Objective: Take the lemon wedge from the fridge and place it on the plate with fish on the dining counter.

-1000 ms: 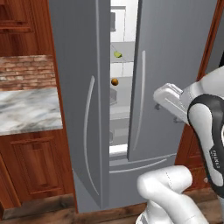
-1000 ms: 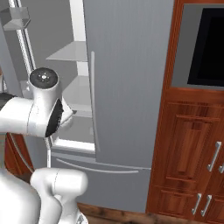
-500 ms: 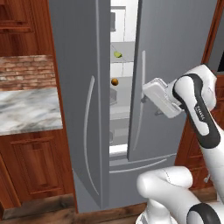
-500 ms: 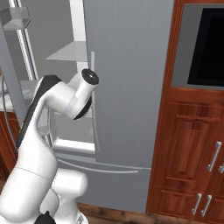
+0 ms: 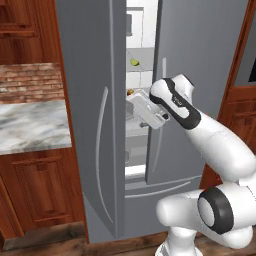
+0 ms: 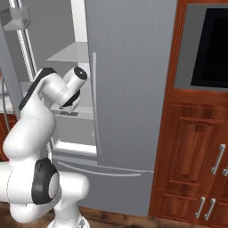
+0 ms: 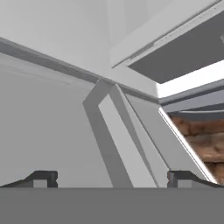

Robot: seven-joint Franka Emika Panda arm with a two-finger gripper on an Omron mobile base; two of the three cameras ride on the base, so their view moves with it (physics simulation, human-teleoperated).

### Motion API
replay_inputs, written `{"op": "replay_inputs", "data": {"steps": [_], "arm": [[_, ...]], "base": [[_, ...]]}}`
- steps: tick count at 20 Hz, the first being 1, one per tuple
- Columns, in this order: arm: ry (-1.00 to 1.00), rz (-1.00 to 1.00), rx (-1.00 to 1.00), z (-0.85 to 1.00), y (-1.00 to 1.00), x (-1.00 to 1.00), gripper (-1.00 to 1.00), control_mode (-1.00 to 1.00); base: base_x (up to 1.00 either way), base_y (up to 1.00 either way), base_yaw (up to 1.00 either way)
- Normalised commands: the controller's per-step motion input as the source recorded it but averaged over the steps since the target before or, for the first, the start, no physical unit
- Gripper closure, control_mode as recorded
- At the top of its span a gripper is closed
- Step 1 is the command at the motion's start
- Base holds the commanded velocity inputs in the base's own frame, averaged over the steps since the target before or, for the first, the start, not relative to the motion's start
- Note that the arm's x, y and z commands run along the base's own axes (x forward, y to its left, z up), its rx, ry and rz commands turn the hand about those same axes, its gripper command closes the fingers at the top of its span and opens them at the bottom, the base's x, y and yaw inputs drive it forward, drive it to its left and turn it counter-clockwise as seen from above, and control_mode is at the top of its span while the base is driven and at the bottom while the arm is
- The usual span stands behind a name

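Fingers of our two-finger gripper (image 7: 112, 178) are standing spread wide apart, nothing between them, as we are reaching into the gap between the doors of the tall grey French-door fridge (image 5: 85, 100). Our hand is facing white walls and grey shelf edges inside. We are seeing the tiny yellow-green lemon wedge (image 5: 134, 62) lying on an upper white shelf, above our hand, and a small orange-brown ball (image 5: 130, 92) is sitting lower, just beside our wrist.

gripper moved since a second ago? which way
Yes. In the left base view the gripper has swung left from in front of the right door into the fridge opening, now just below the small orange ball.
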Motion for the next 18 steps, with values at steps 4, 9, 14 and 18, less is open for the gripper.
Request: {"op": "replay_inputs", "data": {"steps": [4, 9, 14, 18], "arm": [[-0.08, 0.18, -0.04, -0.22, 1.00, 0.18, -1.00, -1.00], [-0.22, 0.20, -0.12, -0.24, 1.00, 0.00, -1.00, -1.00], [-0.22, 0.11, -0.09, -0.31, 1.00, 0.00, -1.00, -1.00], [-0.25, 0.06, -0.09, -0.38, 1.00, 0.00, -1.00, -1.00]], "base": [[0.00, 0.00, 0.00], [0.00, 0.00, 0.00], [0.00, 0.00, 0.00], [0.00, 0.00, 0.00]]}}
